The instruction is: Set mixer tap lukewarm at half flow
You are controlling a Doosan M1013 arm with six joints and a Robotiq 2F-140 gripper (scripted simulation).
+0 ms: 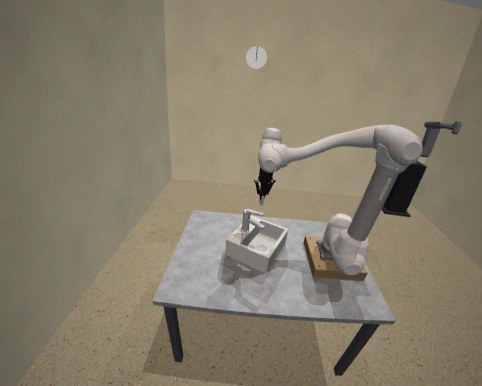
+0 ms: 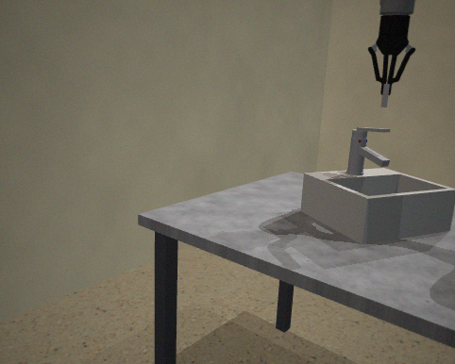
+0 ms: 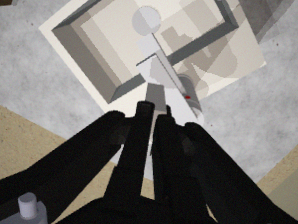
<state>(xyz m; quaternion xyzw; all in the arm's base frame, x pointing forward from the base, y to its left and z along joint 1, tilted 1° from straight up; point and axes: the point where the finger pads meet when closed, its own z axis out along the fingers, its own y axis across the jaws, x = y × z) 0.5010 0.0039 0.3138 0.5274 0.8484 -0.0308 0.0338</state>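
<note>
Above the tap, the gripper (image 2: pixel 384 96) hung pointing straight down, its jaws drawn fully together with nothing between them and touching nothing. Just below, apart from the fingertips, the lever (image 2: pixel 373 129) lay roughly level over the spout (image 2: pixel 375 157), apparently at its low position and, in the wrist view, nearly in line with the spout. The tap body (image 2: pixel 356 153) stood midway along the back rim of the square basin (image 2: pixel 377 214), its red dot (image 2: pixel 360 140) facing the outside camera, and the basin sat on the grey surface (image 2: pixel 230 222).

Judging from this, the step in hand was an approach to the lever. With the jaws closed, a push looked the likelier plan: bring the tips down beside the free end, slip under it and raise it only to mid-travel, pushing straight up so the lever does not swing toward either dot. Overshooting the lift was the main risk.

To the right of the basin stood the arm's wooden base (image 1: pixel 315 262).
</note>
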